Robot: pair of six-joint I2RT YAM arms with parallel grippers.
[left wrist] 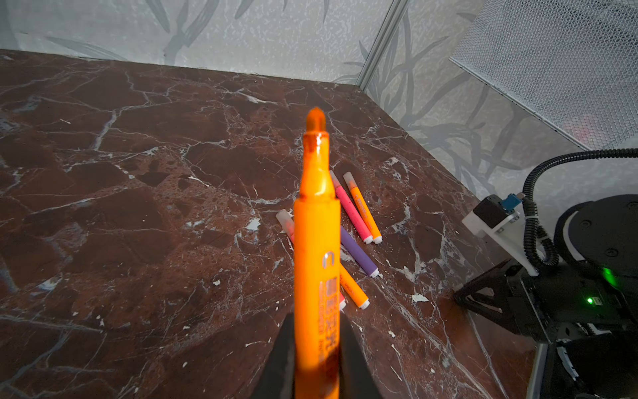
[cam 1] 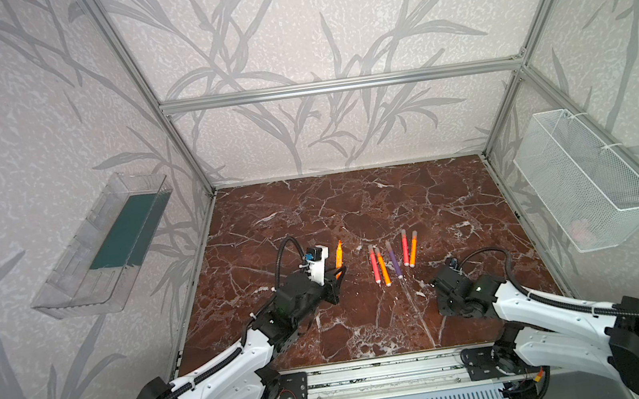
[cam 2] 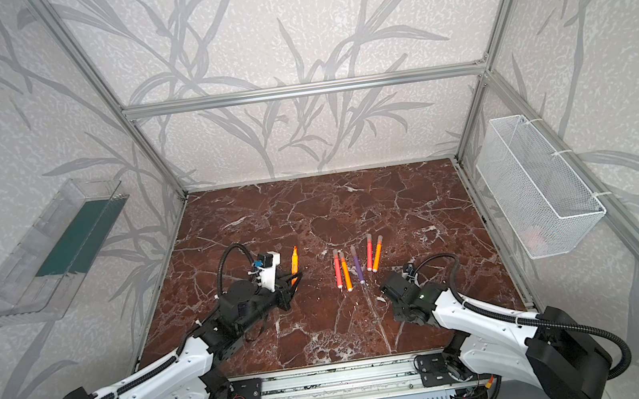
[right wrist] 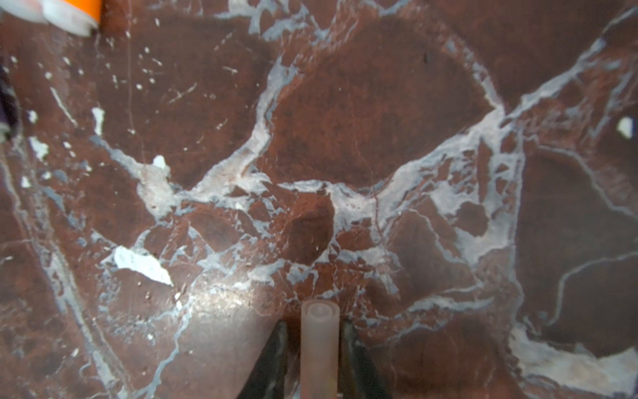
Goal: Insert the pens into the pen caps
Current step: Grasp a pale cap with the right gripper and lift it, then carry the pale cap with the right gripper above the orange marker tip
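Currently my left fingers clamp the orange pen low on its barrel, tip free for capping. Right fingers flank the pen cap, mouth outward, low over the bench; whether they pinch it, I cannot tell.

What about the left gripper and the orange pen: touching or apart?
Touching. The left wrist view shows the left gripper shut on the orange pen, both fingers against its barrel.

The slim orange marker pen hides most of a pink-red pen. The translucent pale plastic cap runs off-frame; I can't tell if it's pinched.
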